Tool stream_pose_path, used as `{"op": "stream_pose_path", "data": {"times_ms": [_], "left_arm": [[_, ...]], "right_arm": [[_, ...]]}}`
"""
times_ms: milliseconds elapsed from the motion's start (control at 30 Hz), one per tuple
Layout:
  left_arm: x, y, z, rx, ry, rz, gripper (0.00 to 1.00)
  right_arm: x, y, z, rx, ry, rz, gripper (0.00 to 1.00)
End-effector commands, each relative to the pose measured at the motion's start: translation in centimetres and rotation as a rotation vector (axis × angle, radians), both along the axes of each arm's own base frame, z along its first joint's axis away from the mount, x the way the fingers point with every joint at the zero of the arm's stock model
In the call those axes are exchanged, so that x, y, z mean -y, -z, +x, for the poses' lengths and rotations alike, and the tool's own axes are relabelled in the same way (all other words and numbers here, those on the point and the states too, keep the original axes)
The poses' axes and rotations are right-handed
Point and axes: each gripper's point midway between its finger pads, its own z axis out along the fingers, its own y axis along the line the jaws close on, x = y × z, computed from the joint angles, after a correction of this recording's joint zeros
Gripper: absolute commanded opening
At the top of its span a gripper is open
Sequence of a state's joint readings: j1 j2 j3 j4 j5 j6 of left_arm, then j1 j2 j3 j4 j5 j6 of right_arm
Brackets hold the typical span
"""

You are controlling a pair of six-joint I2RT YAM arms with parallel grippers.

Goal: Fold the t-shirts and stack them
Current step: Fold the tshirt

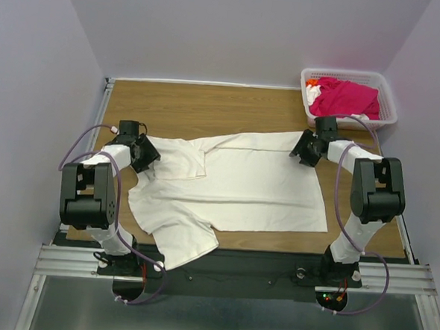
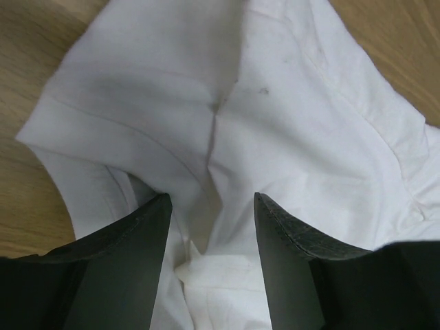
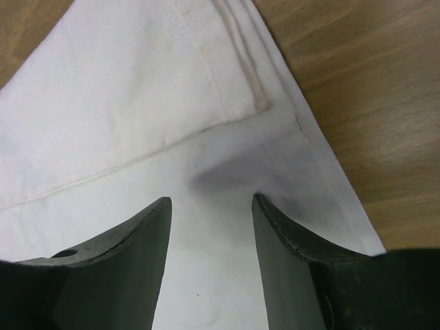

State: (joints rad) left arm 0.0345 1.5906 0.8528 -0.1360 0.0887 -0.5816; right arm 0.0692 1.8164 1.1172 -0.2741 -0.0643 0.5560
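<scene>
The off-white t-shirt (image 1: pixel 241 189) lies spread across the wooden table, its far part folded over and one sleeve (image 1: pixel 182 241) reaching the near edge. My left gripper (image 1: pixel 147 157) hovers low over the shirt's left side. In the left wrist view it (image 2: pixel 212 199) is open, with creased cloth (image 2: pixel 309 137) lying under and between the fingers. My right gripper (image 1: pixel 304 150) is at the shirt's far right corner. In the right wrist view it (image 3: pixel 211 201) is open just above flat hem cloth (image 3: pixel 103 103). The magenta-pink t-shirt (image 1: pixel 344 98) lies bunched in the basket.
A white lattice basket (image 1: pixel 389 100) stands at the far right corner of the table (image 1: pixel 208 108), close behind the right gripper. Bare wood (image 3: pixel 371 89) shows to the right of the shirt's corner. Purple walls enclose the table on three sides.
</scene>
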Motion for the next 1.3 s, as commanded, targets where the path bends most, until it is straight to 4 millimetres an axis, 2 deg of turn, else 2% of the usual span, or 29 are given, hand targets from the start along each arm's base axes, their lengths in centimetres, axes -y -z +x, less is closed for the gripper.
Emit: {"op": "stream_pose_path", "data": {"times_ms": [0,67,167,200,267,367,400,467,533,567,667,767,867,900,1000,1133,1233,1267], "left_arm": [[-3.2,0.8,1.3,-0.014,-0.088,0.04,0.63],[-4.8,0.7,1.8,-0.018,-0.122,0.041,0.63],[-6.1,0.7,2.6,-0.008,-0.135,0.052,0.64],[-6.6,0.2,3.5,0.013,-0.137,0.057,0.64],[-6.4,-0.6,5.1,0.052,-0.104,0.046,0.64],[-6.2,-1.5,7.0,0.107,-0.067,0.041,0.67],[-6.4,-2.4,8.0,0.139,-0.06,0.05,0.68],[-6.6,-3.3,9.0,0.159,-0.047,0.058,0.69],[-6.2,-4.0,9.1,0.174,-0.036,0.046,0.71],[-6.0,-5.1,9.0,0.199,-0.029,0.044,0.72],[-5.1,-6.1,7.1,0.184,-0.016,0.065,0.73],[-3.6,-5.3,3.8,0.131,0.013,0.07,0.7],[-2.4,-5.4,1.8,0.113,0.043,0.079,0.61],[-1.5,-4.6,0.8,0.092,0.069,0.075,0.59],[-0.4,-3.8,-0.5,0.065,0.102,0.08,0.59],[0.2,-1.9,-1.1,0.011,0.124,0.091,0.59],[0.0,-1.7,-0.5,0.01,0.128,0.105,0.59],[0.9,-1.4,-0.5,0.004,0.157,0.111,0.59]], "right_arm": [[2.2,0.6,-0.4,-0.017,0.095,-0.015,0.57],[2.8,0.6,-0.4,-0.017,0.12,-0.021,0.57],[2.8,-0.1,0.1,0.003,0.116,-0.022,0.57],[2.8,-0.6,0.7,0.02,0.113,-0.024,0.57],[2.6,-0.9,1.3,0.03,0.095,-0.025,0.57],[2.4,-2.5,2.9,0.078,0.073,-0.023,0.57],[2.4,-2.8,3.3,0.088,0.071,-0.024,0.57],[2.4,-4.3,4.3,0.126,0.061,-0.024,0.57],[2.3,-5.2,4.6,0.148,0.052,-0.023,0.57],[2.2,-5.4,4.6,0.153,0.046,-0.021,0.57],[2.2,-6.2,4.4,0.169,0.035,-0.025,0.57],[2.3,-6.4,3.6,0.172,0.027,-0.032,0.57],[2.3,-6.4,3.3,0.171,0.024,-0.034,0.57],[2.3,-6.2,3.2,0.167,0.023,-0.033,0.57],[2.1,-6.1,3.1,0.163,0.015,-0.026,0.57],[1.8,-5.9,3.2,0.158,0.006,-0.009,0.57],[1.7,-5.9,3.2,0.156,0.001,-0.006,0.57],[1.7,-5.8,3.1,0.155,0.001,-0.006,0.57]]}}
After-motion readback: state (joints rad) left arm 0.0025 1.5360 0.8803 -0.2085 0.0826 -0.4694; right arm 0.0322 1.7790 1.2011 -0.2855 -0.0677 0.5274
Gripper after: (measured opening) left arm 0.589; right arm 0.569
